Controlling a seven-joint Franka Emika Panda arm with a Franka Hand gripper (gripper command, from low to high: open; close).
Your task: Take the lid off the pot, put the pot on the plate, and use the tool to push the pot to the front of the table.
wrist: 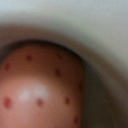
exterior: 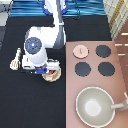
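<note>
The pink-tan pot (exterior: pixel 52 74) sits on the cream plate (exterior: pixel 58 77), on the black table (exterior: pixel 30 105) just left of the stove counter. My gripper (exterior: pixel 46 70) hangs right over the pot, and the white hand hides most of it. In the wrist view the pot's reddish-orange spotted inside (wrist: pixel 40 85) is very close, under a pale rim (wrist: pixel 100 30). The pale-pink lid (exterior: pixel 81 51) lies off the pot, on the stove counter's top-left burner. The cream spatula (exterior: pixel 16 59) lies on the table left of the hand.
The brownish-pink stove counter (exterior: pixel 120 75) fills the exterior view's right, with three uncovered black burners (exterior: pixel 82 69). A large grey-beige sink (exterior: pixel 95 106) with a faucet sits at its bottom right. The robot's arm comes down from the top centre.
</note>
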